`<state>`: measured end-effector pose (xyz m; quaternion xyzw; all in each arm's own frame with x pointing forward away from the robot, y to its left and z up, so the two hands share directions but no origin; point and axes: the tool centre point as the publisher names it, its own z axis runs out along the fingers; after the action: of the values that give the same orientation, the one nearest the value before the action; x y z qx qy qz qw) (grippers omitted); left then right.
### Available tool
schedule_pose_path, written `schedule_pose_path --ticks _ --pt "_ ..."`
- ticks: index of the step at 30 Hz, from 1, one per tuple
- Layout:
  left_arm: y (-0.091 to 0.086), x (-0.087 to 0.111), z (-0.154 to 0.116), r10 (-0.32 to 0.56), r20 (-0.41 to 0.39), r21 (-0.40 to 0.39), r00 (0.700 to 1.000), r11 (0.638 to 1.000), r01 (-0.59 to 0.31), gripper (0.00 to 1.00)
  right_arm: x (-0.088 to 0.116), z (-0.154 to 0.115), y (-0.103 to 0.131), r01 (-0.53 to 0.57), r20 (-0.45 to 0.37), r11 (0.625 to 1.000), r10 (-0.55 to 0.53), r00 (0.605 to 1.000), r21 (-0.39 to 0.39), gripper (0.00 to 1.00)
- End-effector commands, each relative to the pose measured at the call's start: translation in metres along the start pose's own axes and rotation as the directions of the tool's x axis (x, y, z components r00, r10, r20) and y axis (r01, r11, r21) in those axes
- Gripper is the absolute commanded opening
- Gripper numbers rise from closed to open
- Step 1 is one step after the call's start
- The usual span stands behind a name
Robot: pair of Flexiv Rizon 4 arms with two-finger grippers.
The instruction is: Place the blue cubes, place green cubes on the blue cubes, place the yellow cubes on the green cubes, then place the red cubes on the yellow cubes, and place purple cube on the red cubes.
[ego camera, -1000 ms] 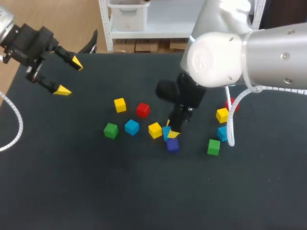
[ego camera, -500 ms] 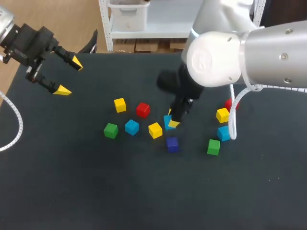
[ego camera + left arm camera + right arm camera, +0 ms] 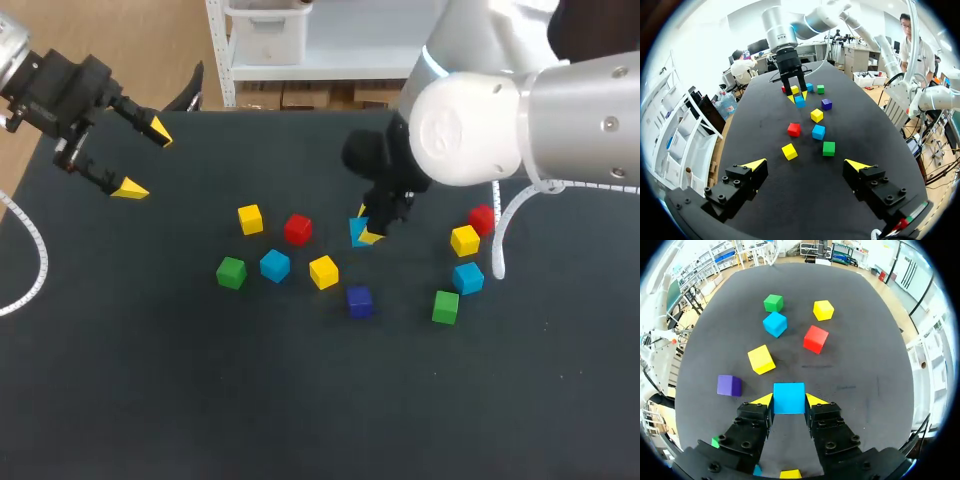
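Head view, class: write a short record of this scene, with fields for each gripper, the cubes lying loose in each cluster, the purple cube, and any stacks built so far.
left gripper: open, holding nothing
right gripper: shut on held blue cube
left cluster: far yellow cube, left red cube, left green cube, left blue cube, near yellow cube
purple cube: alone, unstacked
right cluster: right red cube, right yellow cube, right blue cube, right green cube
stacks: none

The table [image 3: 150, 400] is plain black. Every cube is one flat colour, unpatterned: the blue cube [image 3: 789, 397] a bright sky blue, the purple cube [image 3: 359, 300] deep violet (nearly navy). The left gripper [image 3: 806, 164] and right gripper [image 3: 789, 400] are black, yellow-tipped.
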<state>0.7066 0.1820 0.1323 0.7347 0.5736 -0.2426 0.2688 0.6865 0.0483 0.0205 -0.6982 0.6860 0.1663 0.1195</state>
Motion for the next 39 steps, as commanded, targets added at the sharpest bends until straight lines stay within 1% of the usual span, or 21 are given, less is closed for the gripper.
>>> schedule_pose_path --ticks 1,3,8,14,26,39 --pt "0.0 0.001 0.0 0.003 0.001 -0.002 1.0 1.0 -0.003 1.0 0.003 0.006 -0.002 0.002 0.027 1.0 -0.002 1.0 -0.012 0.0" --pt "0.0 0.001 0.0 0.003 0.001 -0.002 1.0 1.0 -0.003 1.0 0.005 0.009 -0.003 -0.002 0.042 1.0 0.003 0.999 -0.019 0.0" --pt "0.0 0.001 0.0 0.003 0.001 -0.002 1.0 1.0 -0.003 1.0 0.006 0.011 -0.007 -0.021 0.043 1.0 0.022 0.999 -0.015 0.0" --pt "0.0 0.001 0.0 0.003 0.001 -0.002 1.0 1.0 -0.003 1.0 0.006 0.014 -0.013 -0.028 0.067 1.0 0.028 0.997 -0.011 0.0" --pt "0.0 0.001 0.0 0.003 0.001 -0.002 1.0 1.0 -0.003 1.0 0.007 0.023 -0.015 -0.067 0.075 0.998 0.066 0.995 0.004 0.0" --pt "0.0 0.001 0.0 0.003 0.001 -0.002 1.0 1.0 -0.003 1.0 0.006 0.027 -0.019 -0.08 0.078 0.997 0.079 0.994 0.007 0.0"
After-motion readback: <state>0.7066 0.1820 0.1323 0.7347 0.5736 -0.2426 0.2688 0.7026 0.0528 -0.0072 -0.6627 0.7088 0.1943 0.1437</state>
